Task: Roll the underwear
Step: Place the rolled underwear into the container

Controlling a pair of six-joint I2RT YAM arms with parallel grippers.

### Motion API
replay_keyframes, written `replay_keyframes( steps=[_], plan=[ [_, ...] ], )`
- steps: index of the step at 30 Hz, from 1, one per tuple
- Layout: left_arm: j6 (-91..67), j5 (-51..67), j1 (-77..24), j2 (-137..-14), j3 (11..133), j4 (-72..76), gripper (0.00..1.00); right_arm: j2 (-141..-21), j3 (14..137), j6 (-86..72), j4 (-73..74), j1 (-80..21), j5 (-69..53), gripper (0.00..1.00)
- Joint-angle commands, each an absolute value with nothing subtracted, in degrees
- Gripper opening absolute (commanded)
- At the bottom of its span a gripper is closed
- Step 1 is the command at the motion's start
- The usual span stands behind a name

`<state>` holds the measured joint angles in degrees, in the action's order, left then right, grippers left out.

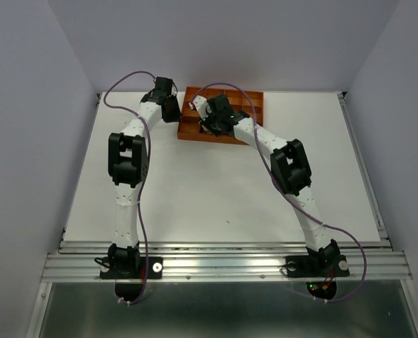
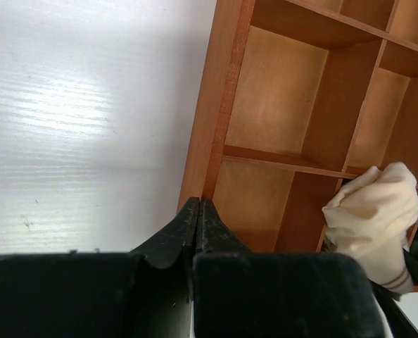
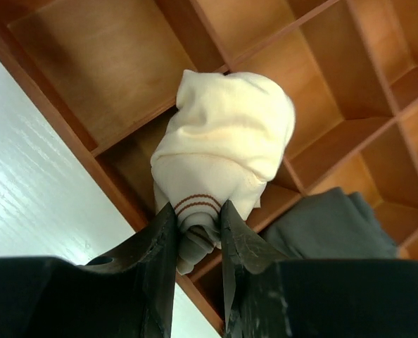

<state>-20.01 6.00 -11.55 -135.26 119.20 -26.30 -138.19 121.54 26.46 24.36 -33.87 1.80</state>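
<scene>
A rolled pale cream underwear [image 3: 223, 141] with two thin brown stripes hangs over the orange-brown grid tray [image 3: 89, 63]. My right gripper [image 3: 197, 211] is shut on the roll's lower end, right above a compartment near the tray's front edge. A dark grey underwear [image 3: 328, 225] lies bunched in a neighbouring compartment. In the left wrist view the same cream roll [image 2: 374, 211] shows at the right edge. My left gripper [image 2: 198, 204] is shut and holds nothing, its tips against the tray's outer left wall [image 2: 219, 91]. From above, my left gripper sits at the tray's left end and my right one over its front part.
The tray [image 1: 255, 102] stands at the back middle of the white table [image 1: 216, 190], with several bare compartments. Grey walls close in the sides and the back. A metal rail [image 1: 223, 266] runs along the near edge by the arm bases.
</scene>
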Motion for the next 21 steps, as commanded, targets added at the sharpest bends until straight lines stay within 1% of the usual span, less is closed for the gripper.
replay_keyframes(
  steps=[1, 3, 5, 7, 9, 12, 15, 17, 18, 20, 21],
  plan=[
    [-18.9, 4.75, -11.78, -135.7, 117.07, -28.65, 0.0, -144.05, 124.98, 20.22, 38.84, -32.78, -2.72, 0.01],
    [-19.25, 4.57, -11.78, -135.7, 116.9, -28.65, 0.0, -146.5, 129.78, 19.69, 41.73, -32.78, -5.08, 0.01],
    [-19.42, 4.48, -11.78, -135.7, 116.81, -28.56, 0.0, -147.82, 131.99, 17.51, 46.29, -32.78, -5.18, 0.01],
    [-19.51, 4.4, -11.78, -135.79, 117.16, -28.83, 0.0, -147.57, 130.27, 16.44, 47.11, -32.26, -5.89, 0.01],
    [-19.6, 4.48, -11.78, -135.7, 116.98, -28.48, 0.0, -146.6, 125.69, 14.07, 46.32, -31.64, -6.59, 0.01],
    [-20.13, 4.57, -11.78, -135.79, 116.72, -28.56, 0.0, -147.13, 125.33, 11.51, 46.49, -30.5, -5.11, 0.01],
    [-20.74, 3.52, -11.78, -135.7, 116.37, -28.65, 0.0, -145.47, 125.16, 11.69, 46.41, -30.5, -2.64, 0.07],
    [-21.53, 3.08, -11.78, -135.62, 116.19, -28.65, 0.0, -143.97, 125.16, 11.86, 46.06, -30.5, -2.37, 0.1],
    [-21.71, 2.99, -11.78, -135.7, 116.28, -28.57, 0.0, -142.14, 124.81, 12.13, 45.62, -30.5, -2.29, 0.27],
    [-21.97, 2.9, -11.78, -135.7, 116.45, -28.56, 0.0, -140.2, 123.93, 12.22, 43.16, -30.5, -1.85, 0.53],
    [-22.15, 2.81, -11.78, -135.79, 116.46, -28.65, 0.0, -139.23, 123.58, 12.13, 42.37, -30.5, -1.93, 0.57]
  ],
)
